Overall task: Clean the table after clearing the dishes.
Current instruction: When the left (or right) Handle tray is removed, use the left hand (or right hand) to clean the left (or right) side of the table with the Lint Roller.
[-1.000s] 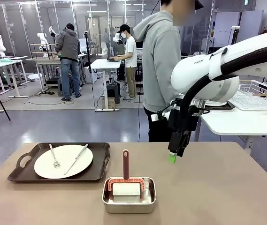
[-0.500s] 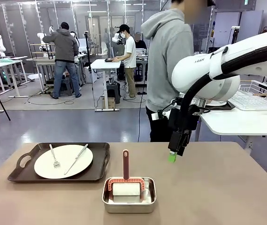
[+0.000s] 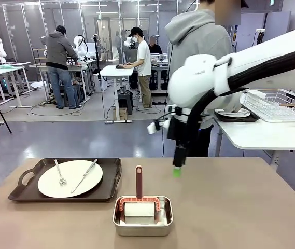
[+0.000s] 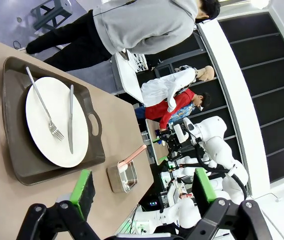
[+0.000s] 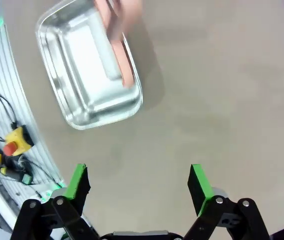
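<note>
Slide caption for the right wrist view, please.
Right claw open above the table, steel pan with a red-handled scrubber ahead.

- A lab or test hall for robots: a white robot arm [image 3: 271,54] reaches over the table [image 3: 240,207].
- Beyond the table, bare grey floor [image 3: 85,139] with loose cables [image 3: 44,110].
- Farther beyond it, white-topped workbenches [image 3: 117,70] with people [image 3: 144,58] standing at work, glass partitions [image 3: 23,26] behind them.

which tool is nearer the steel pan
Right. The right tool hangs open above the table, just beyond the far right corner of the steel pan. The left tool, also open, is farther off, on the tray's side.
</note>
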You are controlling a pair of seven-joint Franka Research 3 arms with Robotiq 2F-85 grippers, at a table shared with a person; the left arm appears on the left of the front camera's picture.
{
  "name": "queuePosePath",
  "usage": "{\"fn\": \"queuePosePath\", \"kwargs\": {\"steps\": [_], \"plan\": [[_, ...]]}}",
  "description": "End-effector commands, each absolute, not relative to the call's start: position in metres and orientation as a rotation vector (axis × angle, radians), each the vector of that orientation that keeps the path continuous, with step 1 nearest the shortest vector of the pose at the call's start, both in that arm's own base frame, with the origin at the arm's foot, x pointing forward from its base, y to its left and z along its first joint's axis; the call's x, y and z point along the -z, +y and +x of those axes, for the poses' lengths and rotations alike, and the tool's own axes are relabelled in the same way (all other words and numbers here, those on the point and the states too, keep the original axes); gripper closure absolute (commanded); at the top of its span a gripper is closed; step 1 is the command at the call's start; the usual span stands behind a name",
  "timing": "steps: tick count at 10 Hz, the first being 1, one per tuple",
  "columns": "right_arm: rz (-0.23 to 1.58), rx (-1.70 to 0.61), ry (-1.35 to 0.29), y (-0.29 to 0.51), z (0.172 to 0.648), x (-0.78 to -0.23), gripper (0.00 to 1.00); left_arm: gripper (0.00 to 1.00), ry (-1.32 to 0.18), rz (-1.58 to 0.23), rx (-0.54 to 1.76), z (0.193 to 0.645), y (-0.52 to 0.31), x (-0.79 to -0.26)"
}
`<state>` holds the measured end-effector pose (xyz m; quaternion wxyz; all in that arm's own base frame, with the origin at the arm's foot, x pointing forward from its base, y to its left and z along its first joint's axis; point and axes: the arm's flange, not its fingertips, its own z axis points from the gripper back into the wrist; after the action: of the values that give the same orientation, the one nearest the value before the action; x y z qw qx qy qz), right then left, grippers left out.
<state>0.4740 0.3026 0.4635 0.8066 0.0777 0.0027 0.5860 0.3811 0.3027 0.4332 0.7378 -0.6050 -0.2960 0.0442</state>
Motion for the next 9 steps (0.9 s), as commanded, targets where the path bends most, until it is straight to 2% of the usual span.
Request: {"fn": "queuePosePath", "kwargs": {"steps": [1, 4, 9], "plan": [[0.182, -1.388, 0.001, 0.327, 0.494, -0.453, 0.00, 0.00, -0.653, -1.337, -0.091, 0.377, 0.304, -0.435], [0.146, -1.515, 0.019, 0.370, 0.505, -0.443, 0.00, 0.00, -0.653, -1.337, -0.091, 0.377, 0.304, -0.435], [0.204, -1.598, 0.145, 0.414, 0.525, -0.426, 0.00, 0.00, -0.653, -1.337, -0.091, 0.377, 0.304, -0.435]]}}
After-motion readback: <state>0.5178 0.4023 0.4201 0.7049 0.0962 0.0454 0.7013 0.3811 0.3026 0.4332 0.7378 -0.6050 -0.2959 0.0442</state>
